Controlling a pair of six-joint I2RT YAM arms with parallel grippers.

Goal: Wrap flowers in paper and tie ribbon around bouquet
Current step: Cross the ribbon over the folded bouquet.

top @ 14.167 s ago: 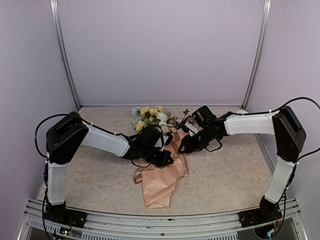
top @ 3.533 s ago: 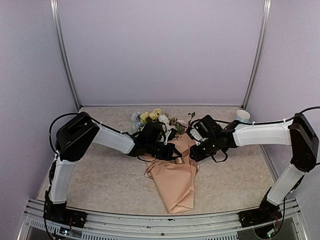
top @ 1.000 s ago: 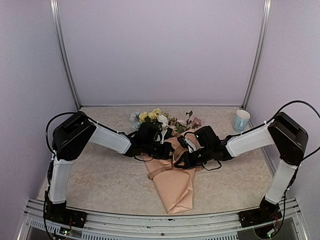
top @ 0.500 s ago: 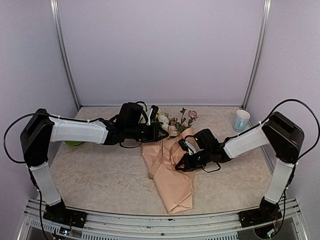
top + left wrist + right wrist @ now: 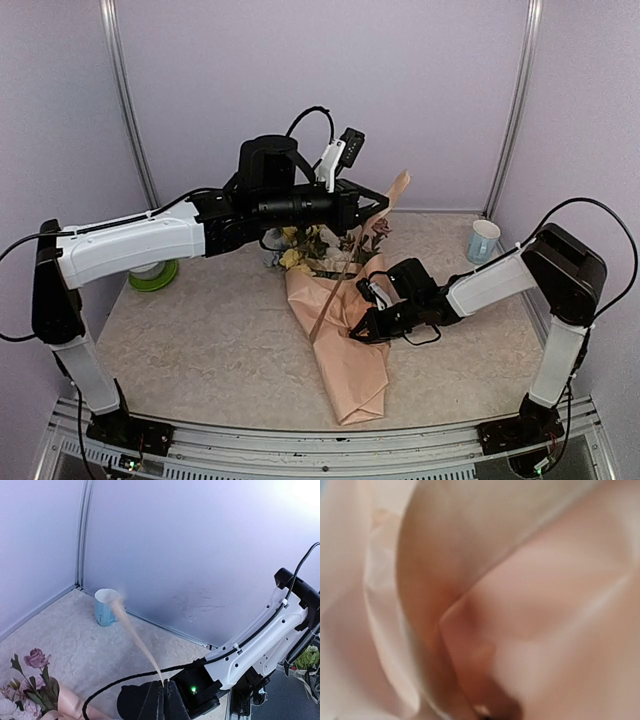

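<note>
One bouquet (image 5: 352, 362), one ribbon (image 5: 136, 639), one cup (image 5: 483, 241)

The peach-pink wrapping paper (image 5: 350, 365) looks satiny and softly creased. The thin tan ribbon (image 5: 136, 636) is semi-sheer cloth. The beige table (image 5: 200, 340) has a mottled, stone-like finish. The pale blue cup (image 5: 483, 241) is smooth and glossy.

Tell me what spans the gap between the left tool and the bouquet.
The ribbon, pinched in the left tool, runs straight down to the bouquet; top external view.
</note>
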